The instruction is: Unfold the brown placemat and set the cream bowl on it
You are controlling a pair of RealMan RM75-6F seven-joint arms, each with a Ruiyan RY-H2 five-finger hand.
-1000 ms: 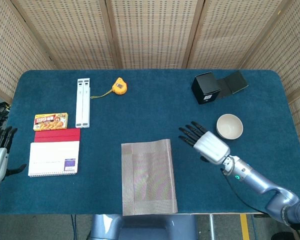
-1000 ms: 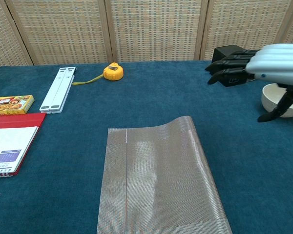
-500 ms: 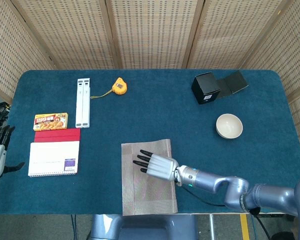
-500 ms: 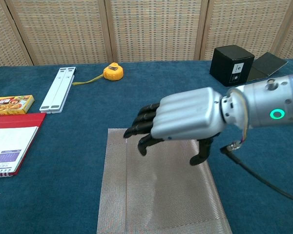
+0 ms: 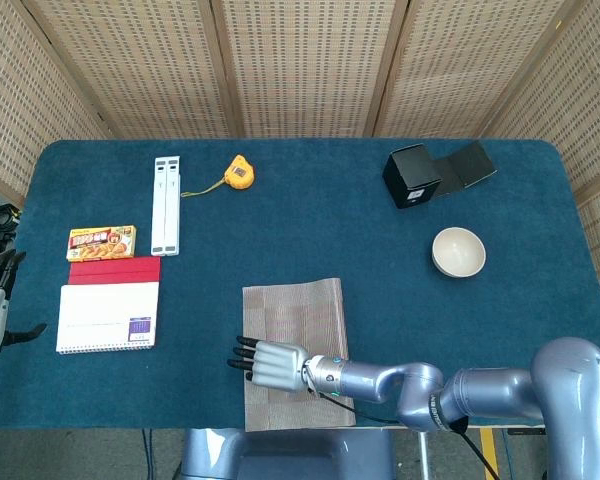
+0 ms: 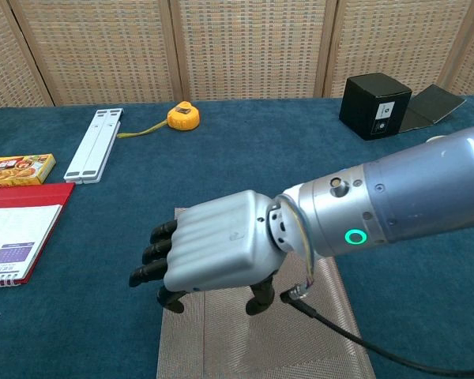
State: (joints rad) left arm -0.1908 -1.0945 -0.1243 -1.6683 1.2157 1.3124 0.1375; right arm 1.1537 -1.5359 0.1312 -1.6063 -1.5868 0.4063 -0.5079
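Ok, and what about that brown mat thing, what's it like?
The brown placemat is a woven, grey-brown rectangle lying folded and flat on the blue table, near the front edge, its long sides running front to back. A line runs down it near its left edge. The right hand is over the middle of its left side, fingers reaching past the left edge; whether they touch it isn't clear.

The right hand [image 5: 270, 364] has swept from beside the cream bowl [image 5: 459, 252] at right down to the brown placemat's [image 5: 302, 310] left edge.
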